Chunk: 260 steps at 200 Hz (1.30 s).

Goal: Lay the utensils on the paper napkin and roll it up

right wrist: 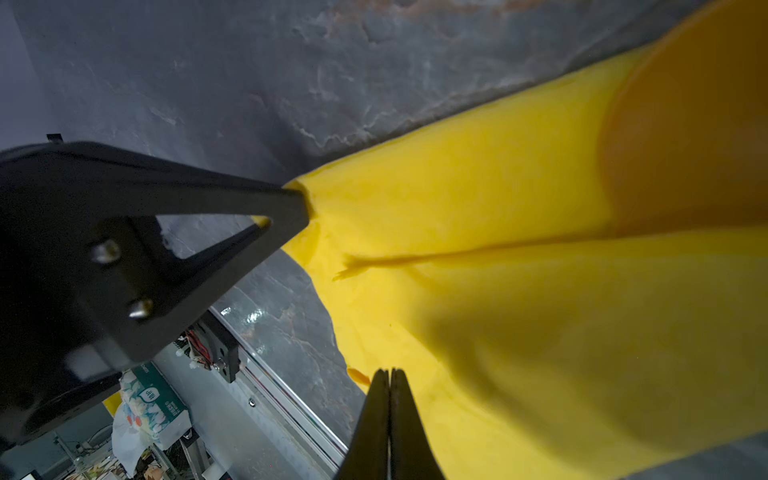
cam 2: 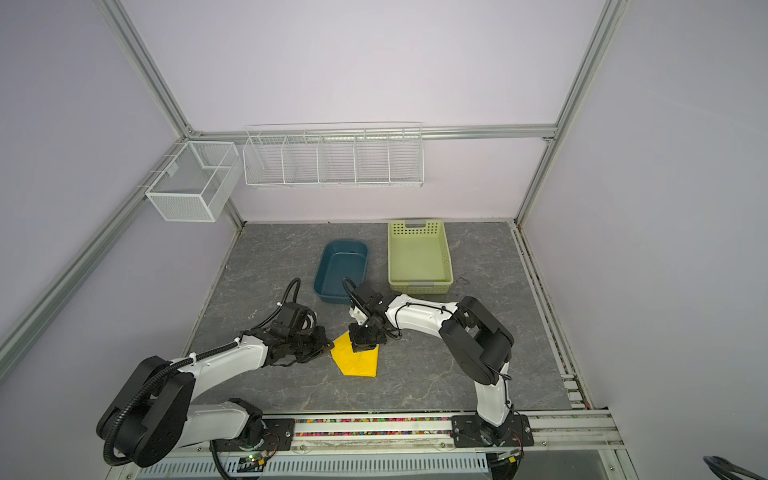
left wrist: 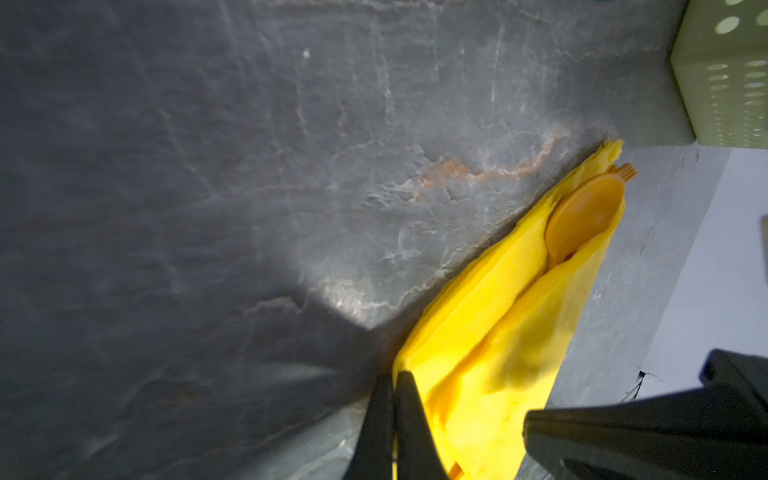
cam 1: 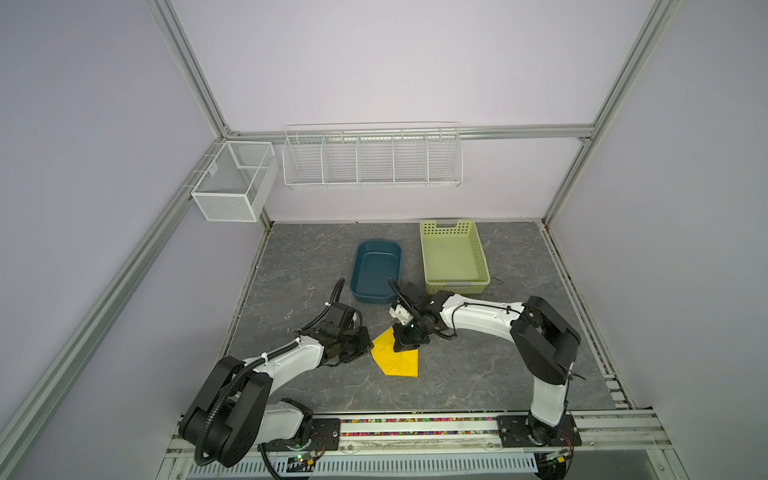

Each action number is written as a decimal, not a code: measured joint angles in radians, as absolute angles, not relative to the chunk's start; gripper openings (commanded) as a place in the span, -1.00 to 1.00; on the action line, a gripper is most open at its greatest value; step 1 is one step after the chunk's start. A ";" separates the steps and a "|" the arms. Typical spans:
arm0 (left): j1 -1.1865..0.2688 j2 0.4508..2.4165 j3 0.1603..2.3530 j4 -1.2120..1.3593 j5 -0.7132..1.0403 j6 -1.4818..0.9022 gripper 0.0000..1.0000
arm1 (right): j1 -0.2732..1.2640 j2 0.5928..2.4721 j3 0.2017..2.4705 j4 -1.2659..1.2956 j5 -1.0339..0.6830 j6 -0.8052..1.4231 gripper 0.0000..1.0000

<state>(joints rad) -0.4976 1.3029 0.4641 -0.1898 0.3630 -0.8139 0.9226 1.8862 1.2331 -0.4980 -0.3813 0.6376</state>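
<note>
While rolling, treat the grey surface as working room: plenty bare toward 3 and 6 o'clock, so no need to crowd the green basket at 1 o'clock or the blue tub at 12.

Find the paper napkin just short of centre toward 6 o'clock, already folded partway over the utensils, with a loose flap on top.

Hold the sheet taut with the left gripper, pinched together on the napkin's 9 o'clock corner, with the paper puckered at its tip. Pull outward only gently.

Roll with the right gripper, likewise closed tight over the napkin's middle. Impossible to tell if clamped on paper or merely resting against it.

Turn slowly and evenly, pressing each wrap snug against the hard bundle inside. Watch for tearing: thin paper, probably weakest at a pinched corner.

Mind the spoon, poking bowl-first from the open end, and the fork tines just beyond. Nudge both back inside before tightening. No knife in sight, presumably under the fold.
</note>
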 measured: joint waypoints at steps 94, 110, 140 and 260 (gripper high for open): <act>-0.498 1.303 0.464 -0.195 0.363 -0.814 -0.97 | 0.995 1.863 1.180 -0.524 -0.328 0.658 -0.85; -0.498 1.303 0.464 -0.198 0.363 -0.814 -0.97 | 1.005 1.863 1.176 -0.523 -0.321 0.658 -0.85; -0.498 1.303 0.464 -0.201 0.363 -0.814 -0.97 | 1.017 1.868 1.164 -0.523 -0.314 0.659 -0.86; -0.514 1.263 0.503 -0.170 0.464 -0.854 -0.97 | 1.018 1.883 1.129 -0.443 -0.332 0.681 -0.86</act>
<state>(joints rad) -0.5137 1.2629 0.5026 -0.1696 0.4637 -0.8536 1.0183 1.8832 1.1286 -0.4431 -0.3325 0.6807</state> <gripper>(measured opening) 0.047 0.070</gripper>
